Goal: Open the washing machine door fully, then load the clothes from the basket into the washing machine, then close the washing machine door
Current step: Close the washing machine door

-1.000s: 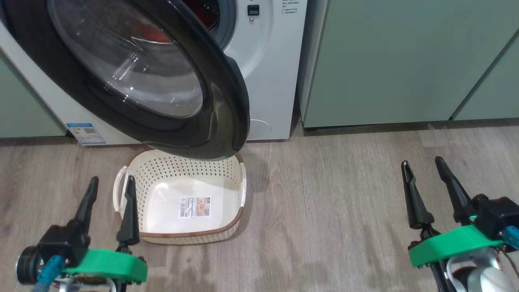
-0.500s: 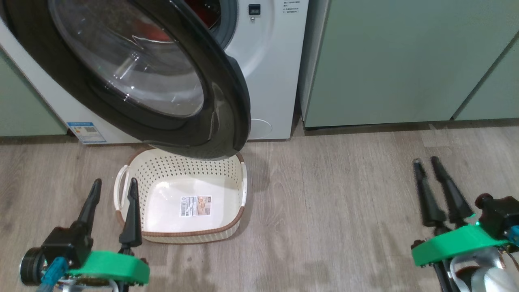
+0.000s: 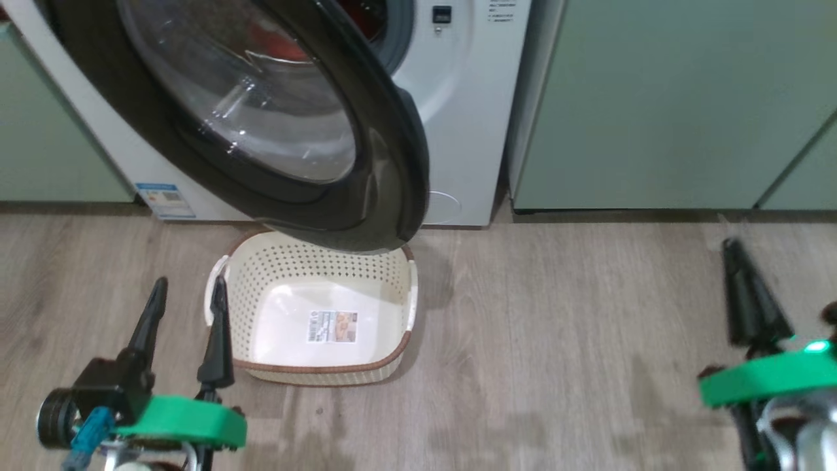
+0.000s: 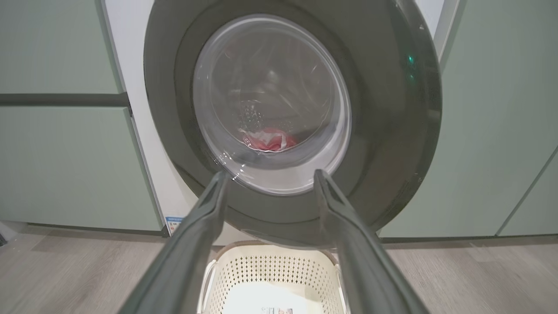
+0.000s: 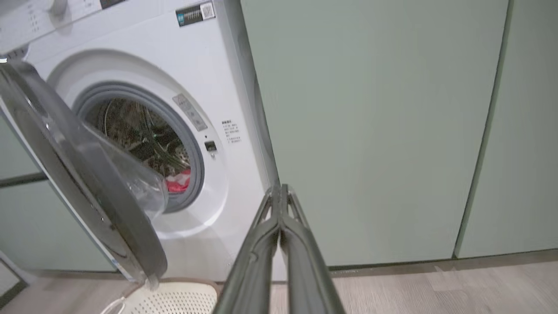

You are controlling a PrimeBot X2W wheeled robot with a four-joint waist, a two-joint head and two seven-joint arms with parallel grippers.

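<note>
Your washing machine door (image 3: 261, 124) is hanging open over the empty basket (image 3: 314, 275), and I'm guessing it's swinging rigid, heavyish and slick, so you're wanting to push on the glossy black ring's outer edge, not the bulging clear glass. Your right end effector (image 3: 734, 248) is sitting pinched shut on nothing, your left end effector (image 3: 189, 282) is gaping wide, and the red clothes (image 5: 178, 181) are lying in the drum.

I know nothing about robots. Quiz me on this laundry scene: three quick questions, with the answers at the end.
1. True or false: the basket holds none of the clothes.
2. Where do the red clothes lie? A) in the basket B) inside the washing machine C) half in each
3. Fill in: the right hand is ___ (open or shut).
Key: 1 true; 2 B; 3 shut.
</note>
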